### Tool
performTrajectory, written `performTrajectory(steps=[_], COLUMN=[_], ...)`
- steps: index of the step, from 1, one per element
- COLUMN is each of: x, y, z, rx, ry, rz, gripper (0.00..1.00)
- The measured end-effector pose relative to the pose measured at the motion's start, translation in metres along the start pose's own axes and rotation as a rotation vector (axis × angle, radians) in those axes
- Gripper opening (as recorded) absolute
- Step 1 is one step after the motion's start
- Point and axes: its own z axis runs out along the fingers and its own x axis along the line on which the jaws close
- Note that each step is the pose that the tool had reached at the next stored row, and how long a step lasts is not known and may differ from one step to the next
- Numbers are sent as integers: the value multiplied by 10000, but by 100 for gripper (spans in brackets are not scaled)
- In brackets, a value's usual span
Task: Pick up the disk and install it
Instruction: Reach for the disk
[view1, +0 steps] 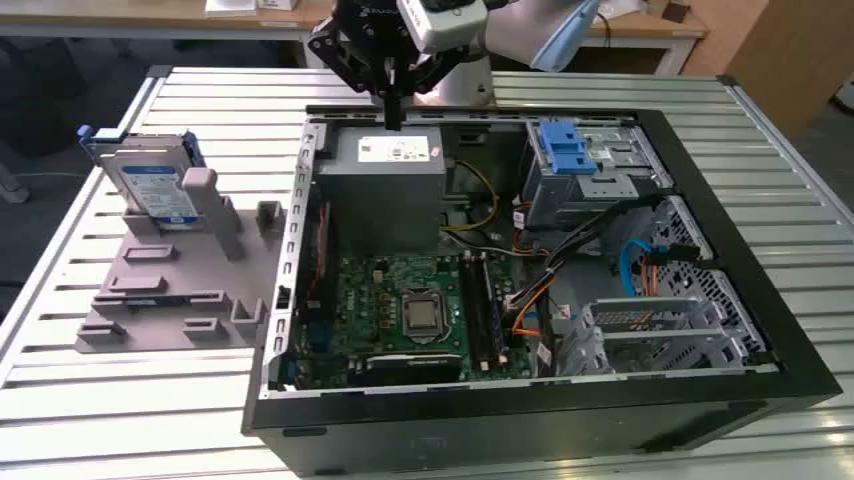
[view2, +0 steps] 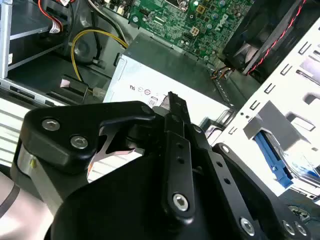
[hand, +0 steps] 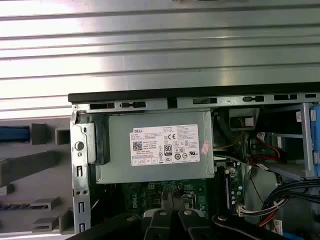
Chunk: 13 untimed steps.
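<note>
A slatted metal surface fills the scene, with wooden desks and a dark floor behind it. On it lies an open black computer case, its inside facing up. To the exterior view's left of the case sits a grey plastic holder with several slots and posts.

The disk stands on edge at the far end of that holder, propped against a grey post. Its blue-and-white label and blue side rails are visible. It is well apart from the hand and nothing touches it except the holder.

The hand hangs from the arm over the far edge of the case, pointing down, just above the grey power box with its white sticker. Its two black fingers are pressed together and hold nothing — in both wrist views they meet at a single tip over the box.

Inside the case, a green circuit board lies on the near side of the power box. To the exterior view's right stands a grey metal cage with a blue plastic latch on top. Coloured cables — orange, blue and black — run below the cage toward another metal bracket at the near corner.
</note>
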Motion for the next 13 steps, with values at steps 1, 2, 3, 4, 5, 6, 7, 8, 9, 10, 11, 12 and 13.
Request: performTrajectory(steps=[1,2,3,4,5,6,7,8,9,10,11,12,13], x=[0,0,0,1,4,9,13,18,24,31,38,48,59], y=[0,0,0,0,0,0,-1,-1,-2,-2,-3,-4,-5], z=[0,0,0,0,-1,-1,0,0,0,0,-1,-2,-2], rx=[0,0,0,1,1,1,0,0,-1,-1,1,1,1], ry=[0,0,0,0,0,0,0,0,-1,0,0,0,0], rz=[0,0,-1,0,1,2,1,0,1,0,0,0,-1], gripper=[11,11,11,11,11,11,11,11,11,11,11,11,11])
